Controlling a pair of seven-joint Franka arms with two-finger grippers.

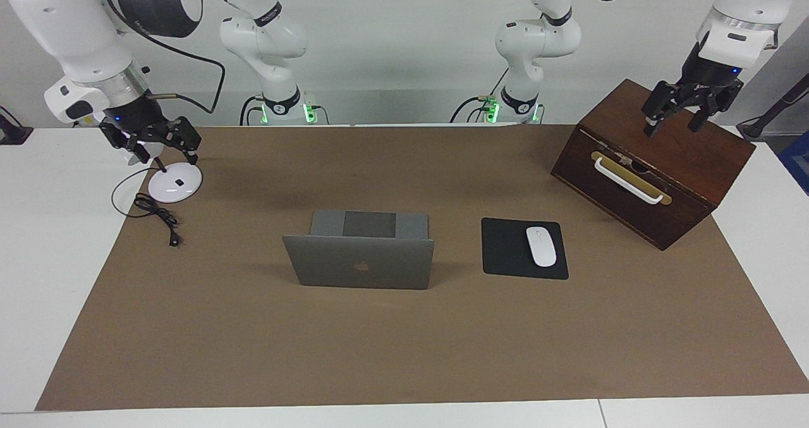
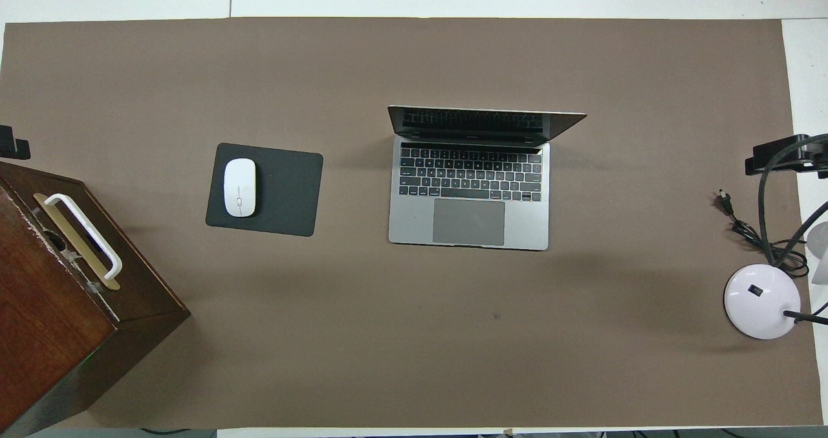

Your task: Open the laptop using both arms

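Observation:
The silver-grey laptop [image 1: 360, 260] stands open in the middle of the brown mat, its lid upright with the apple logo facing away from the robots. The keyboard and trackpad show in the overhead view [image 2: 469, 192]. My left gripper [image 1: 674, 127] is open and empty, up in the air over the top of the wooden box [image 1: 670, 143]. Only its tip shows at the edge of the overhead view [image 2: 13, 147]. My right gripper [image 1: 163, 156] is open and empty up in the air beyond the white lamp base [image 1: 175, 183]. It shows dark in the overhead view [image 2: 786, 156]. Neither gripper touches the laptop.
A black mouse pad [image 2: 284, 192] with a white mouse [image 2: 239, 187] lies beside the laptop toward the left arm's end. The wooden box has a white handle [image 2: 84, 231]. The lamp's black cord and plug [image 2: 737, 221] lie by its base [image 2: 760, 299].

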